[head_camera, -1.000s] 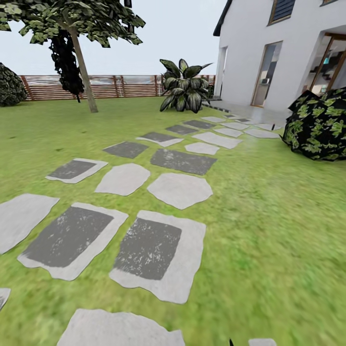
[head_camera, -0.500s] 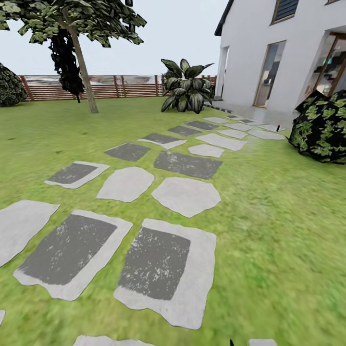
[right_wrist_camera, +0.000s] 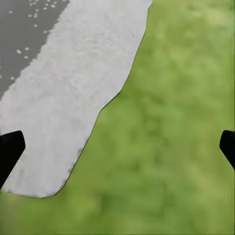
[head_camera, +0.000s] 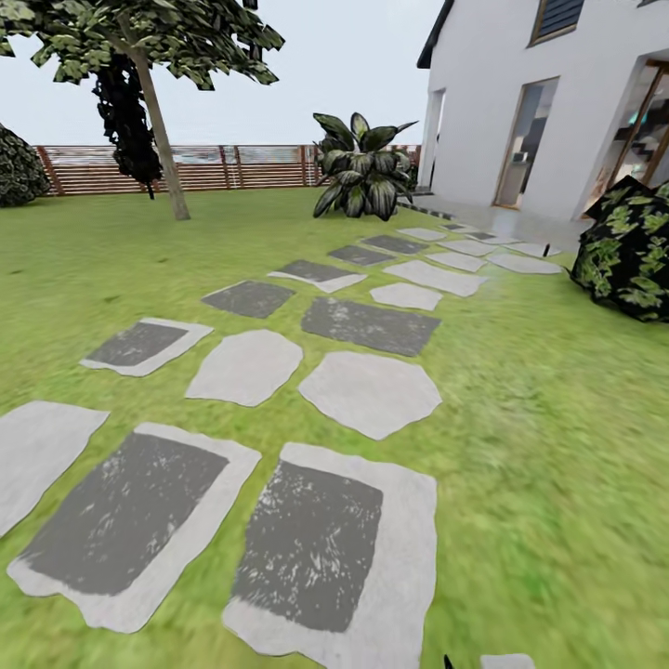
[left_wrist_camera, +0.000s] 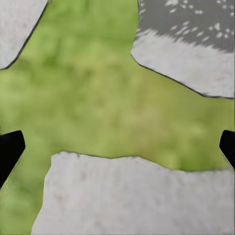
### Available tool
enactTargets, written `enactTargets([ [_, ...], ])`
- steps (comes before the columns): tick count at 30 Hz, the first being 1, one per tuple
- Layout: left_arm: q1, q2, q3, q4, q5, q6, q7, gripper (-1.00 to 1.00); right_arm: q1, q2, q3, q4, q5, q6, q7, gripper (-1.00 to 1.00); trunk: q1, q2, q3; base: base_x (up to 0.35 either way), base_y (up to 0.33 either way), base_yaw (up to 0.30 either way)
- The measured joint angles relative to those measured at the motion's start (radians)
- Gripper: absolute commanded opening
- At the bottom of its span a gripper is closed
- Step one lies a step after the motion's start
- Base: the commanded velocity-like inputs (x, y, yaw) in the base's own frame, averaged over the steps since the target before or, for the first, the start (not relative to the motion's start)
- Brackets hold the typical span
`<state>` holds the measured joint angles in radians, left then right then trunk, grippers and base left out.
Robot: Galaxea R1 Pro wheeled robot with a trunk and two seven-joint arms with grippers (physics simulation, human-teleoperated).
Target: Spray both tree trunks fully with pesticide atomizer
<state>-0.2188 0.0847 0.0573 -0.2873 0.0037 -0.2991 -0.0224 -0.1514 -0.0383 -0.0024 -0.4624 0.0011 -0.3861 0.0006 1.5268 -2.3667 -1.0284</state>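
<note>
Atomizer is nowhere we can pick out among these views, so we judge ourselves on the way across the garden lawn (head_camera: 548,446). Nearest, our left gripper (left_wrist_camera: 117,144) hangs with its jaws spread wide over grass and stepping stones (head_camera: 372,395), empty; our right gripper (right_wrist_camera: 117,144) is likewise spread and empty above a stone's edge, ready for a pickup. Farther off the stones lead toward the house (head_camera: 520,102). Beyond, a leaning tree (head_camera: 160,139) stands before the slatted fence (head_camera: 251,167).
</note>
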Motion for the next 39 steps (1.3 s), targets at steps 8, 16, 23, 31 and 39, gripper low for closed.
enactTargets([
  [8, 0.000, -0.001, 0.000, 0.001, -0.001, 0.000, 0.000, 1.00, 0.000, 0.000, 0.001, 0.002, 0.000, 0.001, 0.001, 1.00, 0.000, 0.000, 0.002, 0.323, 0.090, 0.000],
  [16, 0.000, -0.001, 0.000, 0.001, 0.000, 0.000, 0.000, 1.00, 0.000, 0.001, 0.004, 0.003, 0.002, 0.001, 0.001, 1.00, 0.000, 0.000, 0.008, 0.324, 0.090, 0.000],
  [23, 0.000, -0.001, 0.000, 0.001, 0.000, 0.000, 0.000, 1.00, 0.000, 0.002, 0.004, 0.003, 0.002, 0.001, 0.001, 1.00, 0.000, 0.000, 0.009, 0.324, 0.089, 0.000],
  [31, 0.000, 0.000, 0.000, 0.001, 0.000, 0.000, 0.001, 1.00, 0.000, 0.002, 0.004, 0.003, 0.002, 0.001, 0.001, 1.00, 0.000, 0.000, 0.009, 0.324, 0.088, -0.129],
  [39, 0.000, 0.000, 0.000, 0.001, 0.000, 0.000, 0.002, 1.00, 0.000, 0.002, 0.005, 0.003, 0.002, 0.001, 0.001, 1.00, 0.000, 0.000, 0.009, 0.324, 0.088, -0.161],
])
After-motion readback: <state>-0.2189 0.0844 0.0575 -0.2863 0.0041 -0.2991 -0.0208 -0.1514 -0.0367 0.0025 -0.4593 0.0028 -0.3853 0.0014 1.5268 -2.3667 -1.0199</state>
